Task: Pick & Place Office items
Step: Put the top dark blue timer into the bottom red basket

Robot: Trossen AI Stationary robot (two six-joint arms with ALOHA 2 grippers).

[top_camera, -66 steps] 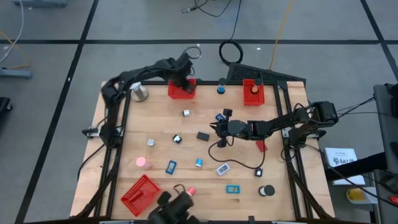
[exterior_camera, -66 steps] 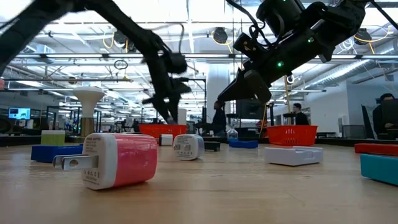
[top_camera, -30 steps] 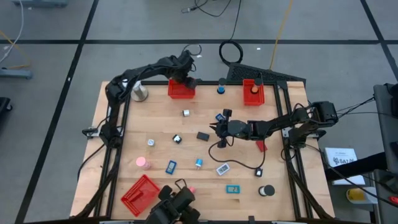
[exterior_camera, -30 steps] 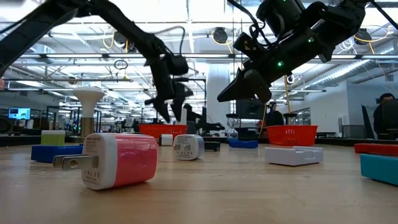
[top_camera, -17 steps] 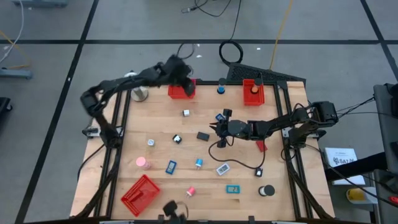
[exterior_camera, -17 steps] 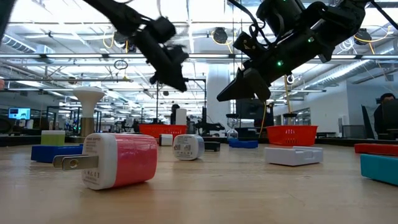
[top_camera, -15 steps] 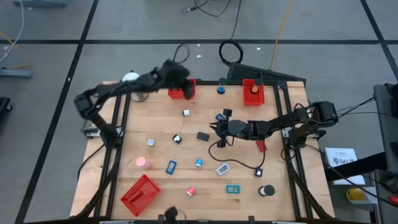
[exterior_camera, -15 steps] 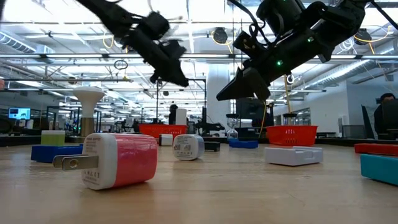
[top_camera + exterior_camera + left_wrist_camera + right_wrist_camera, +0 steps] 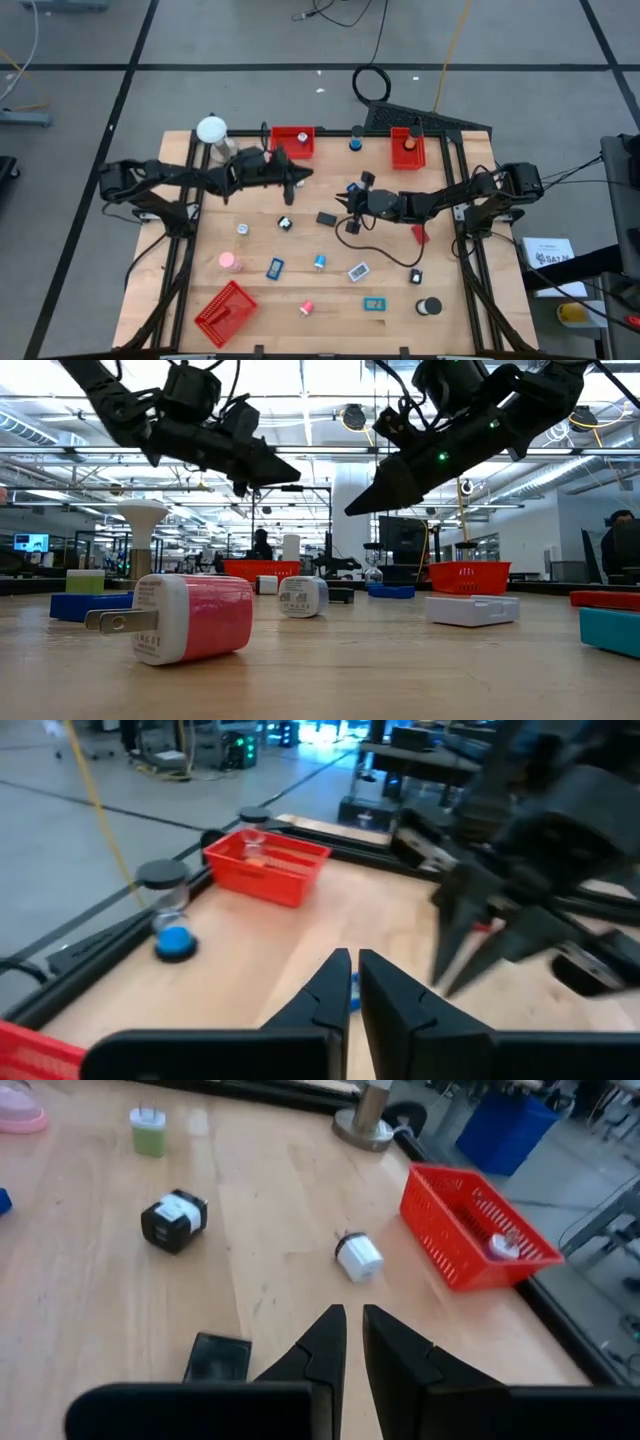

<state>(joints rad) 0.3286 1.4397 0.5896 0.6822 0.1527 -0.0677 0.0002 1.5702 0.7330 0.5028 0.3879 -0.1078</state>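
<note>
The pale wooden surface [image 9: 330, 290] looked smooth, with fine grain and a faint sheen. The red plastic mesh baskets [image 9: 225, 312] were perforated and matt. In the low view's lower left, a pink and white plastic plug adapter [image 9: 190, 617] was glossy, with bare metal prongs. The silver metal stand [image 9: 365, 1120] shone dully. The black plastic cube [image 9: 172, 1220] looked smooth, and the dark flat rectangular piece [image 9: 217, 1357] matt.

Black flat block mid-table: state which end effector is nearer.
Right. The right end effector hovers just beside the black flat block; the left end effector is farther, toward the table's back.
</note>
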